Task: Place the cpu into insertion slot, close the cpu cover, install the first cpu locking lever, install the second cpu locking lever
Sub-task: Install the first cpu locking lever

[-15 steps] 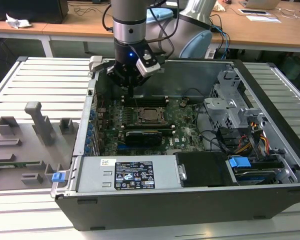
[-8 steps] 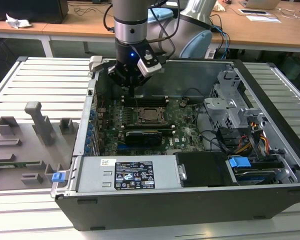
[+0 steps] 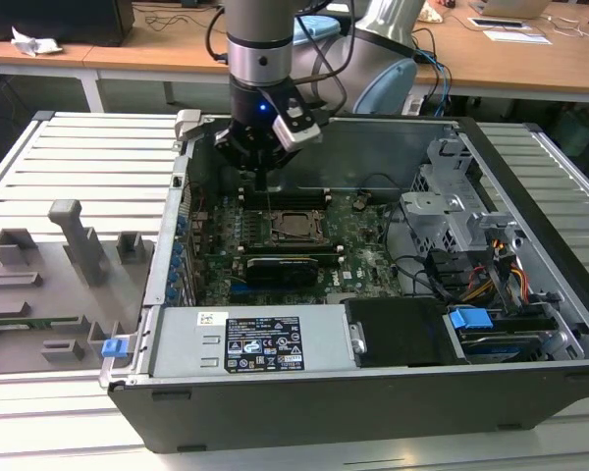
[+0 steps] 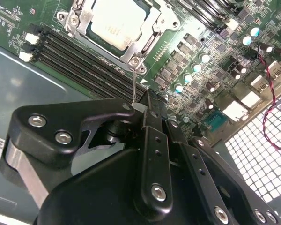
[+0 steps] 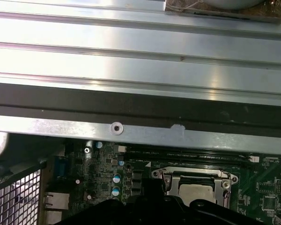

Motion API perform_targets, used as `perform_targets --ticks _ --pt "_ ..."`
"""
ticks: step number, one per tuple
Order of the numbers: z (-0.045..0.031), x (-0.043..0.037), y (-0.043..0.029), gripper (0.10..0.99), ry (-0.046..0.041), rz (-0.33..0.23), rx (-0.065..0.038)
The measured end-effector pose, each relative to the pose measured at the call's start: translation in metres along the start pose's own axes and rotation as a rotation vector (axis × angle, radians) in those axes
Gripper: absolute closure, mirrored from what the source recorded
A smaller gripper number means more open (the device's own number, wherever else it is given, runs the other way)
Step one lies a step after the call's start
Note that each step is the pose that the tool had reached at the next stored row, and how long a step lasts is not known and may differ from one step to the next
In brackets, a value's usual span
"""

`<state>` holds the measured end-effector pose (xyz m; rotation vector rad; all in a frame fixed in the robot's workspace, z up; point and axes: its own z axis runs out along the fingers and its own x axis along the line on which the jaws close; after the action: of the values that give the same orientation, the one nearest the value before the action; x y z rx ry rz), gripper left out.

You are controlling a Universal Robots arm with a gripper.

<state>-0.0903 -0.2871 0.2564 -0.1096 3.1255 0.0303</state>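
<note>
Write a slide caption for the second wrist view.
Gripper shut on a thin wire locking lever by a corner of the cpu cover, which lies closed over the seated cpu.

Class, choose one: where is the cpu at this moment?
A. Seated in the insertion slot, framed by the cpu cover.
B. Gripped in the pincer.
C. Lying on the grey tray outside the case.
A: the cpu shows its silvery face through the window of the cpu cover on the board.

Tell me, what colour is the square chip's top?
The cpu is silvery-grey, clearest in the second wrist view.
</note>
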Motion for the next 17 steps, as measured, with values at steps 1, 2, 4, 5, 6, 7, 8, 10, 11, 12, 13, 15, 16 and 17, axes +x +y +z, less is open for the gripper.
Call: perform_targets --ticks 1,2,4,5,6,7,8,10,11,12,13,15,16,17 --pt "0.0000 -0.0005 0.0000 0.980 0.0000 0.000 0.000" --pt "0.0000 -0.0009 -0.0001 0.980 0.0000 0.000 0.000" --pt "0.0000 -0.0018 -0.0001 0.980 0.0000 0.000 0.000" --pt "0.0000 -0.0020 -0.0001 0.980 0.0000 0.000 0.000" --pt "0.0000 -0.0023 -0.0002 0.980 0.0000 0.000 0.000" --pt "0.0001 -0.0029 -0.0002 0.980 0.0000 0.000 0.000" --pt "0.0000 -0.0034 -0.0002 0.980 0.0001 0.000 0.000" --pt "0.0001 -0.0054 -0.0004 0.980 0.0000 0.000 0.000" --pt "0.0001 -0.0065 -0.0004 0.980 0.0000 0.000 0.000" --pt "0.0002 -0.0084 -0.0006 0.980 0.0000 0.000 0.000" --pt "0.0003 -0.0100 -0.0007 0.980 0.0000 0.000 0.000" --pt "0.0005 -0.0144 -0.0010 0.980 0.0000 0.000 0.000" --pt "0.0006 -0.0156 -0.0011 0.980 0.0000 0.000 0.000" --pt "0.0008 -0.0169 -0.0012 0.980 0.0000 0.000 0.000"
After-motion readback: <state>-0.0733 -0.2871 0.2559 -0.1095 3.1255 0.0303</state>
